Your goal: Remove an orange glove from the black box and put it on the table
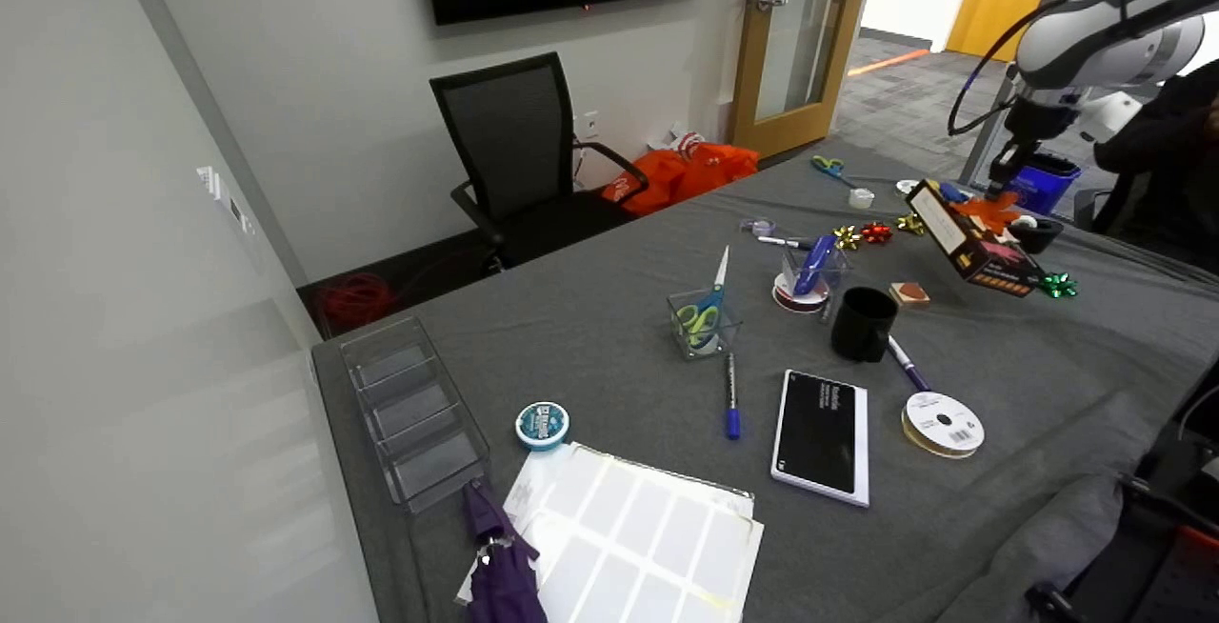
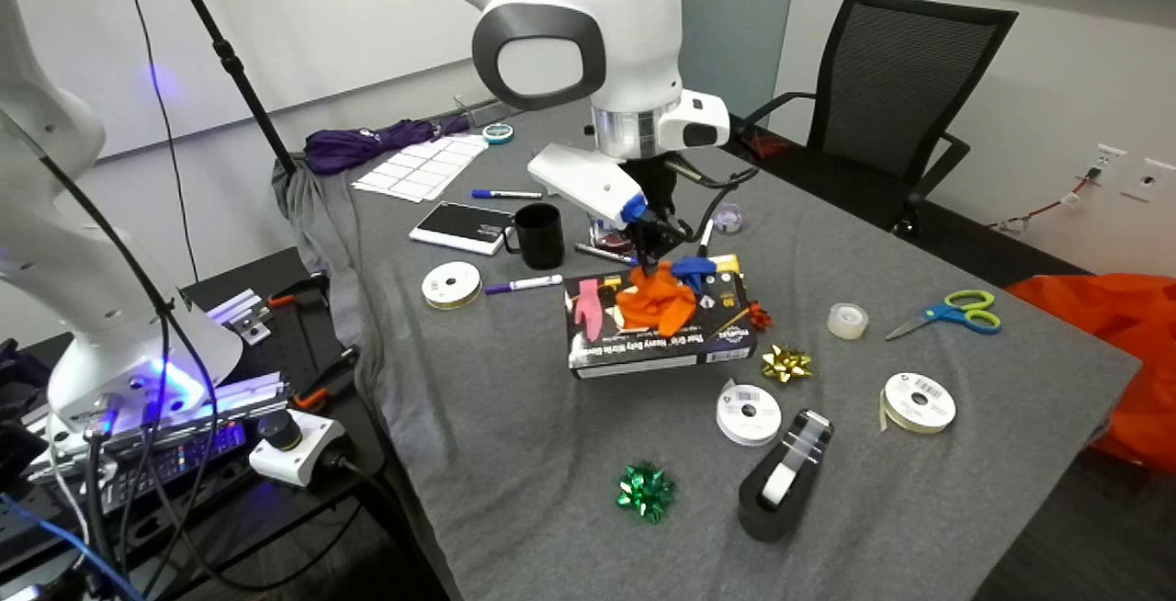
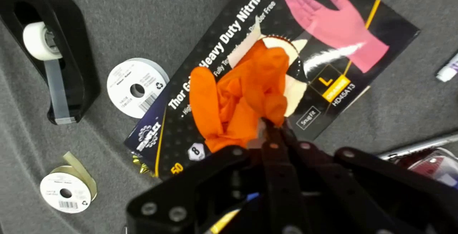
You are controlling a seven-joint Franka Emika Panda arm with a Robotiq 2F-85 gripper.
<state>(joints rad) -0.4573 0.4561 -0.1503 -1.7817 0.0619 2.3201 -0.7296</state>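
Observation:
The limp, bright orange glove (image 3: 236, 108) bunches out of the torn opening in the top of the black box (image 3: 315, 101). It also shows in both exterior views (image 1: 990, 211) (image 2: 654, 302). My gripper (image 3: 273, 123) is over the box with its fingers close together, shut on a fold of the glove; it also shows in an exterior view (image 2: 649, 263). The glove's lower part is still in or against the opening. In an exterior view the black box (image 1: 1000, 266) looks tilted, with one side raised; I cannot tell how much touches the dark grey table (image 1: 590, 347).
A tape dispenser (image 2: 781, 481), a white ribbon spool (image 2: 749, 414), a gold bow (image 2: 785, 364) and a green bow (image 2: 646, 493) lie near the box. A black mug (image 1: 864, 323), pens and a notebook (image 1: 821, 432) are on its other side. Scissors (image 2: 955, 311) lie farther off.

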